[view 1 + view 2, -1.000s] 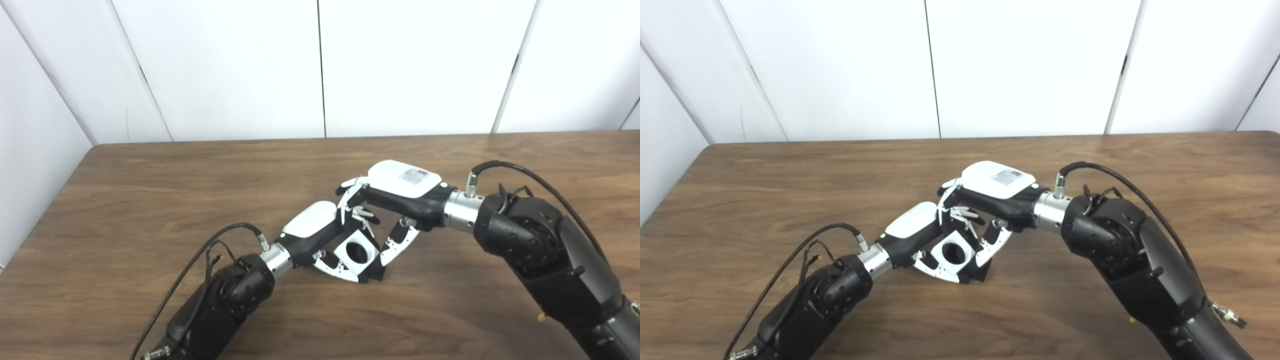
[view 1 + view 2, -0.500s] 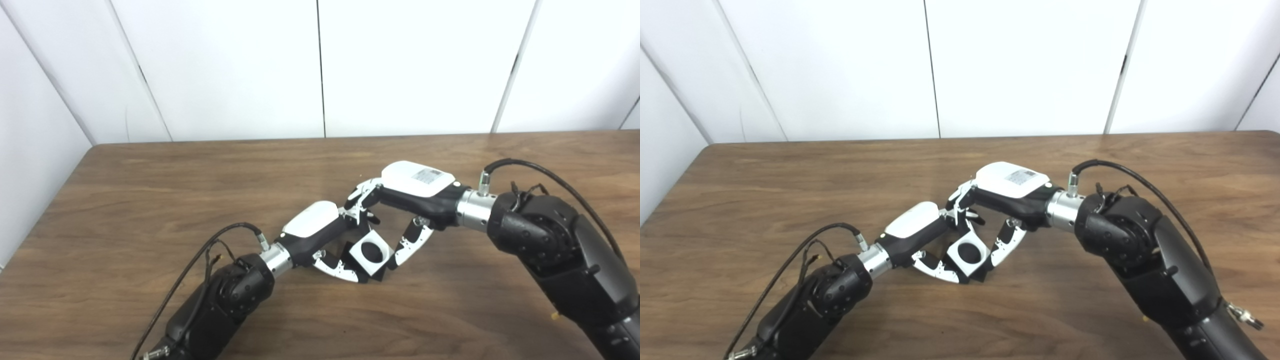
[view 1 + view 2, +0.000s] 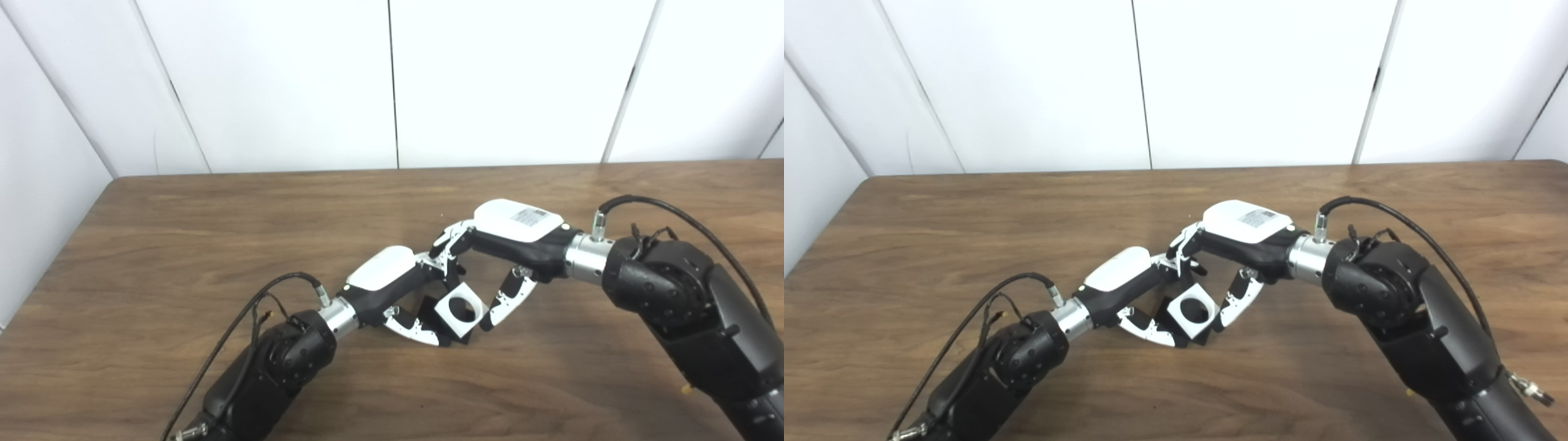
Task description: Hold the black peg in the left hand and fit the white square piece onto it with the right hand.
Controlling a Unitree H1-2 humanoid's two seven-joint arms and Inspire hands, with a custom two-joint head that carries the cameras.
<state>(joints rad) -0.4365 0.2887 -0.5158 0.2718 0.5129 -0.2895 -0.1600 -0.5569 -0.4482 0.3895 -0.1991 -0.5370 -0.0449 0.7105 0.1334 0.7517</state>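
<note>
White square (image 3: 463, 310) clamped in right hand (image 3: 499, 257) fingers, at 3 o'clock beside black peg (image 3: 429, 304) gripped by left hand (image 3: 395, 291).

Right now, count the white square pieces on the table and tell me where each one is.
1. The white square piece with a round hole sits mid-table between the left hand and right hand. Others may be hidden behind the hands.
</note>
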